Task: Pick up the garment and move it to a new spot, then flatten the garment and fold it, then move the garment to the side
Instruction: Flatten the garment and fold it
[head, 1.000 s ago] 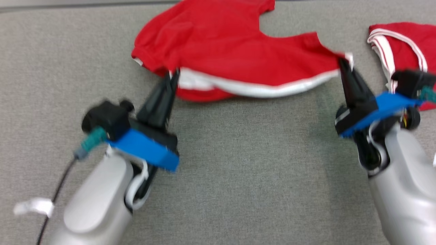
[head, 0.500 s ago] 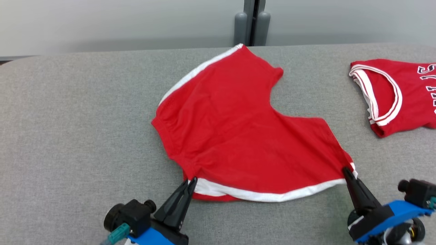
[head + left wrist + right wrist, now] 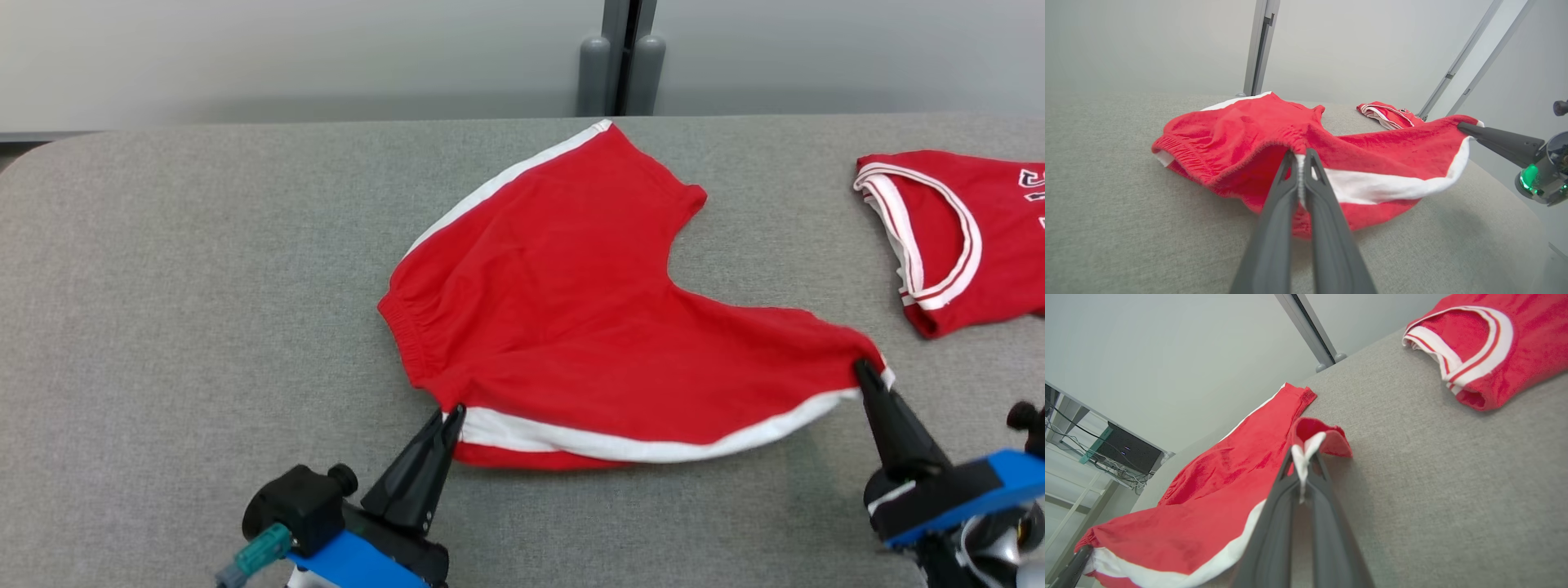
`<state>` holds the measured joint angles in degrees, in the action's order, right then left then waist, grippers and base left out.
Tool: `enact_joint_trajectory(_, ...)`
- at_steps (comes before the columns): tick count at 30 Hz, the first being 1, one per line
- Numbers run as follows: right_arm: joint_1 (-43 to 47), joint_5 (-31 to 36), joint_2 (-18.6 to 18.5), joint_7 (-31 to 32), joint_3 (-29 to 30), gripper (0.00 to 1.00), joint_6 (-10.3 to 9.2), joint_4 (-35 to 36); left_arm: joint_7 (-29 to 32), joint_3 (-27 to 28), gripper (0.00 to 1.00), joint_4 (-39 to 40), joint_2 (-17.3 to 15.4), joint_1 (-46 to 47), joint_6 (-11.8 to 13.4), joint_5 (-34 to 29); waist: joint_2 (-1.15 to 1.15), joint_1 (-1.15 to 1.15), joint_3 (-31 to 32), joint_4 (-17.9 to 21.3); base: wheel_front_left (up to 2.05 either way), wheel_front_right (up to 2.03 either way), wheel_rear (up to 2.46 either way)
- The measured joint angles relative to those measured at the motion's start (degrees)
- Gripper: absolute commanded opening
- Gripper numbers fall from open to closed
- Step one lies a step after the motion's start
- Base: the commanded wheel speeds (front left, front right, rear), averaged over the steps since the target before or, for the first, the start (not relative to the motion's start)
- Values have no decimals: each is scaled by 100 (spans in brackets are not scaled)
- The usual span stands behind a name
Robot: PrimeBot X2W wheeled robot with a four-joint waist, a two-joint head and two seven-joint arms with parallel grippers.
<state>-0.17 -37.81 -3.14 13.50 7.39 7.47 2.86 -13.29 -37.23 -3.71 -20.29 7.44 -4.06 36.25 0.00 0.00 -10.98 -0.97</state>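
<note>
Grey padded table (image 3: 163, 327), red shorts (image 3: 571, 327) lying mid-surface, near striped edge lifted. Your left gripper (image 3: 451, 415) and right gripper (image 3: 862, 369) each clamp one corner of it. Thin bites: tension it too hard and a corner may slip; drifting right risks snagging the jersey (image 3: 971, 245).

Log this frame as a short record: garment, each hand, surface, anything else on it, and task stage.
garment: red shorts, white side stripe, near edge lifted, far part lying on the table
left hand: shut on the waistband end of the striped edge
right hand: shut on the other end of that edge
surface: grey table
other item: red jersey, to the right, apart from the shorts
stage: not yet flat or folded
</note>
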Motion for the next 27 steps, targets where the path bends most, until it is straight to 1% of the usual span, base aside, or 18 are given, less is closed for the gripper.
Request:
enact_joint_trajectory(7, -999, -71, 16, 144, 113, 0, 0, -372, -71, 189, 0, -51, 105, 426, -101, 109, 0, 1, -198, -144, 0, 0, 0)
enact_joint_trajectory(8, -1321, 19, 19, 211, 81, 0, 0, -544, -96, 249, 0, -87, 171, 601, -119, 118, 0, 1, -274, -205, 0, 0, 0)
enact_joint_trajectory(10, -1679, 118, 22, 250, 54, 0, 0, -694, -101, 292, 0, -159, 240, 783, -155, 146, 0, 1, -364, -261, 0, 0, 0)
enact_joint_trajectory(15, -2741, 431, 24, 310, 171, 0, 0, -1193, -129, 339, 0, -379, 436, 1255, -208, 172, 0, 1, -646, -412, 0, 0, 0)
enact_joint_trajectory(20, -3734, 798, -11, 394, 311, 0, 0, -1897, -153, 479, 0, -724, 651, 1660, -237, 210, 0, 2, -936, -618, 0, 0, 0)
enact_joint_trajectory(27, -5010, 1419, -105, 423, 315, 0, 0, -3019, -169, 582, 0, -1167, 896, 2151, -288, 199, 0, 2, -1359, -854, 0, 0, 0)
